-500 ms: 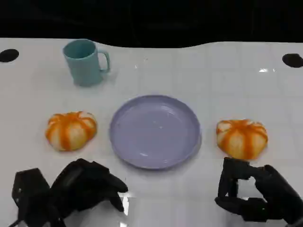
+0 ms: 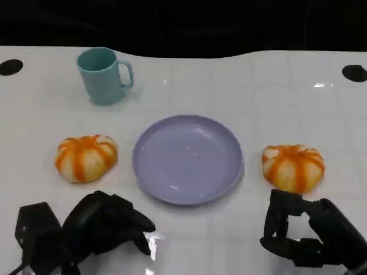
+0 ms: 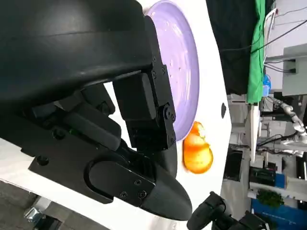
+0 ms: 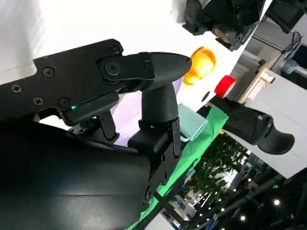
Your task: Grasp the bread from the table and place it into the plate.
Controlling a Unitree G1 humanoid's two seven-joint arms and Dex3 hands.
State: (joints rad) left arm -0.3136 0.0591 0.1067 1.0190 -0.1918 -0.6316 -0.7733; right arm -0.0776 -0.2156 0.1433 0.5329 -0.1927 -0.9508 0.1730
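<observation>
Two round orange-and-white striped breads lie on the white table, one left of the lavender plate and one right of it. The plate holds nothing. My left hand hovers near the front edge, just short of the left bread, fingers loosely bent and holding nothing. My right hand sits just short of the right bread, thumb and fingers closed together, touching nothing. The left wrist view looks past my left hand to the plate and the right bread. The right wrist view shows my right hand and the left bread.
A teal mug stands at the back left, handle to the right. Black round holes mark the table's far corners. Bare white table lies between the plate and both hands.
</observation>
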